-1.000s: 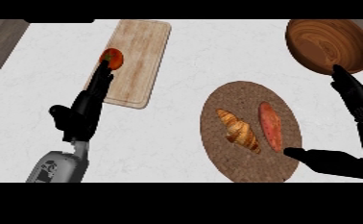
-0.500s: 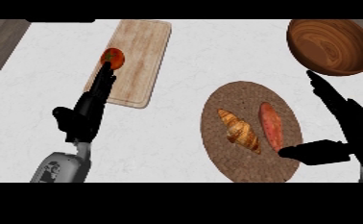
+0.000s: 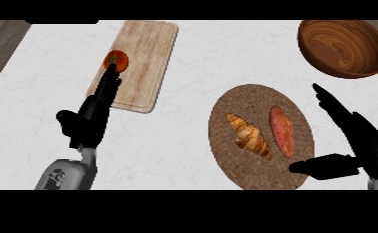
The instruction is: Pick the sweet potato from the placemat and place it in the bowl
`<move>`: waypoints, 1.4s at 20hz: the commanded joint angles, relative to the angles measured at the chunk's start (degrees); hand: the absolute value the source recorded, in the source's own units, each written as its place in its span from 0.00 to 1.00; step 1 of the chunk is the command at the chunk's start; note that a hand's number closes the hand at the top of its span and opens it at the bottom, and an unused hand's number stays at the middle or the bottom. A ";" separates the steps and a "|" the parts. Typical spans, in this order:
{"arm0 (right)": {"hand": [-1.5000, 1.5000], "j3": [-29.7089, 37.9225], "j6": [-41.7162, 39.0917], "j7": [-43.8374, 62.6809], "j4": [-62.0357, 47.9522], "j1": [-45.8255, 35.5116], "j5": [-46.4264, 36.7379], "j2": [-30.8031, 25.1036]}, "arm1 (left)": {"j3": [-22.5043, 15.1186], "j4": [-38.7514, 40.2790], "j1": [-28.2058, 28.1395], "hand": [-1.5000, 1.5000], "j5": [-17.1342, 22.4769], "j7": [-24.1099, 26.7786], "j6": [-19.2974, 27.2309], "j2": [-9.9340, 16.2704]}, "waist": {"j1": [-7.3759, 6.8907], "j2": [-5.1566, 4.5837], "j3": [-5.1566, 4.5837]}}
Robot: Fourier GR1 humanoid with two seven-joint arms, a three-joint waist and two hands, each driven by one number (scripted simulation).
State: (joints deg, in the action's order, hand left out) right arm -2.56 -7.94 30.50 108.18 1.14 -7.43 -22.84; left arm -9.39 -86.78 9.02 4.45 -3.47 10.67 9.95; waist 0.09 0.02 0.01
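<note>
Since the earlier frames the right hand [image 3: 353, 142] has drawn in toward the placemat [image 3: 230, 127], fingers straight and open, thumb lying over the mat's lower right edge, while the left hand [image 3: 92, 114] stays open at the view's left with fingertips by the tomato [image 3: 117, 60] on the wooden cutting board [image 3: 144, 62]. On the round woven placemat the sweet potato [image 3: 281, 131] lies untouched just beside a croissant [image 3: 248, 136], which sits on its left, away from the hand. Well apart at the upper right stands the wooden bowl [image 3: 341, 47], on a pale marbled counter [image 3: 184, 147].
</note>
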 commanded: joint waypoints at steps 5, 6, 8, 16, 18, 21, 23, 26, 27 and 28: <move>0.00 3.97 -1.78 -8.46 0.51 4.67 2.15 4.48 | 3.38 -0.24 0.14 0.50 0.19 -0.18 -3.62 0.38 | 0.14 0.01 0.00; 0.00 5.61 -3.01 -7.80 2.05 5.34 3.98 3.86 | 0.57 -0.58 -1.57 0.50 -3.65 1.75 0.33 -2.68 | 0.16 0.03 -0.01; 0.00 5.05 -4.10 -2.19 5.86 5.03 5.61 5.03 | 4.61 0.52 1.81 0.50 -0.50 -1.38 -4.01 0.31 | 0.20 0.03 -0.02; 0.00 6.98 -5.88 -10.58 -5.24 4.81 3.74 8.51 | 1.49 -2.49 -0.59 0.50 -5.11 -2.97 -2.33 -4.27 | 0.00 0.00 0.00; 0.00 9.77 -7.83 -9.65 -5.95 1.83 6.30 7.71 | 4.38 -2.52 -1.20 0.50 -3.15 -1.96 -5.42 -2.69 | -0.05 0.00 -0.01; 0.00 6.09 -4.60 -15.70 -10.14 5.54 0.73 11.43 | 5.08 -0.10 0.94 0.50 -4.18 -0.43 -4.26 -3.65 | 0.07 -0.03 0.00; 0.00 6.57 -3.77 -13.37 -14.49 -0.97 0.10 11.77 | 5.74 -4.76 0.30 0.50 -3.68 -5.32 -5.63 -2.20 | -0.18 -0.01 0.00; 0.00 6.72 -3.48 -16.11 -15.01 1.03 -0.79 12.85 | 3.28 -6.90 -4.17 0.50 -6.14 -4.14 -4.49 -4.68 | -0.14 0.01 0.00; 0.00 5.79 -2.36 -19.38 -15.66 3.26 -2.80 13.72 | 5.17 -2.30 -1.56 0.50 -5.03 -1.88 -5.67 -4.59 | -0.02 -0.01 -0.01; 0.00 4.04 -0.05 -18.19 -19.03 -1.47 -5.40 15.06 | 4.21 -6.00 -3.81 0.50 -5.28 -3.29 -5.76 -4.24 | -0.24 -0.01 0.00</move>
State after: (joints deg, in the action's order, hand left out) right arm 3.01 -10.47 14.75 94.12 2.37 -9.05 -9.82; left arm -5.18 -90.55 7.40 -0.65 -6.40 6.13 5.55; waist 0.00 0.01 0.01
